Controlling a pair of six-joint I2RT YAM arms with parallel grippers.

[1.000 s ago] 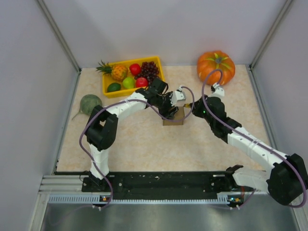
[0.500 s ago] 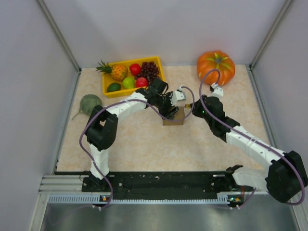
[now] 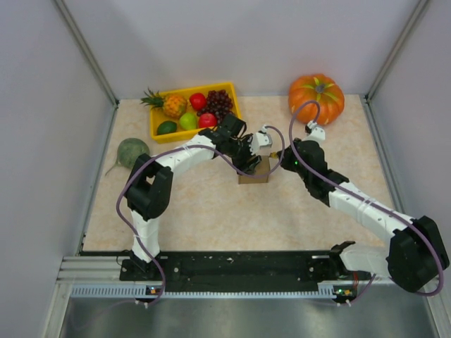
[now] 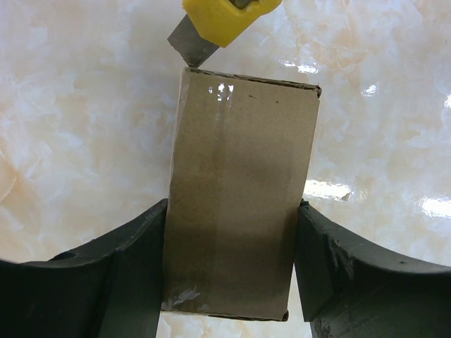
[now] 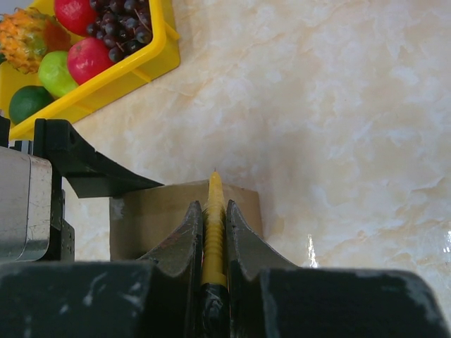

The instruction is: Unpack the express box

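White arm links (image 3: pixel 180 156), black joints (image 3: pixel 151 193), purple cables (image 3: pixel 118 205), scuffed black end effector fingers (image 4: pixel 127 274)

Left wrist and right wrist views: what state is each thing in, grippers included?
express box: closed, flat on the table, clamped at its sides.
left gripper: shut on the express box.
box cutter: blade out, tip at the box's far edge.
right gripper: shut on the box cutter.
fruit tray: upright, full.
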